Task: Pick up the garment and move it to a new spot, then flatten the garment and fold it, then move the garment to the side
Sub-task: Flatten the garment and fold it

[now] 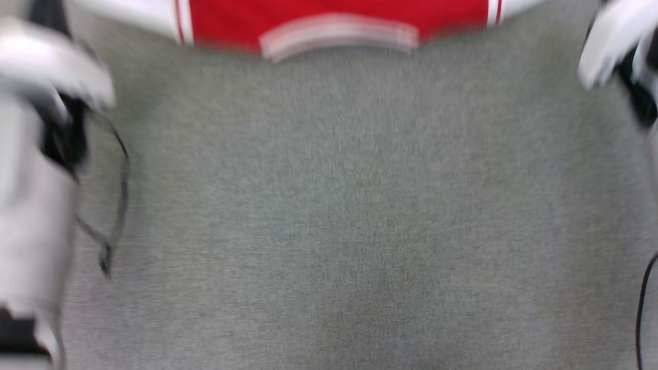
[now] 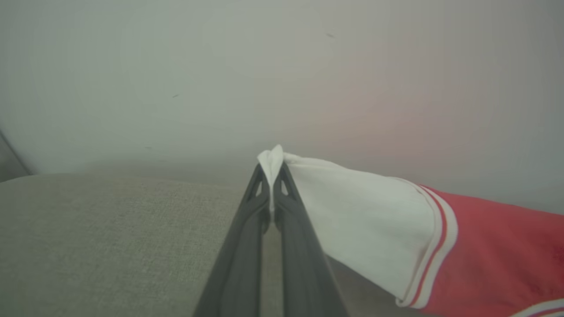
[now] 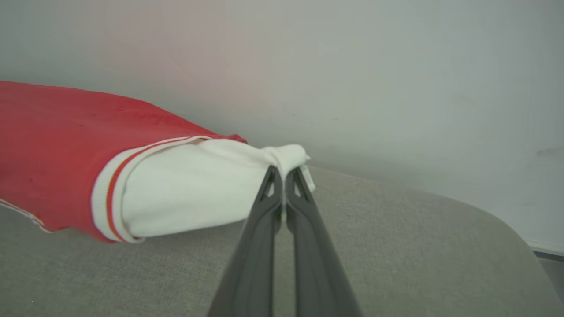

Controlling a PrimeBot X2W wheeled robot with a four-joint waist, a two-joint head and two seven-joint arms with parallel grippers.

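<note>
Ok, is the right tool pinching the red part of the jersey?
No, the right tool is shut on the garment at the tip of its white sleeve, away from the red part.

The grey tabletop (image 1: 329,205) lies open across its whole middle, and either pincer could sweep through there. The shirt (image 1: 339,20) is stretched along the far side between my left pincer (image 2: 271,176) and my right pincer (image 3: 284,178), both clamped on its white sleeves, and it bars the way across. Behind it rises a pale wall (image 2: 176,66). My own forearm (image 1: 31,216) and a loose cable (image 1: 122,205) crowd the left edge.
</note>
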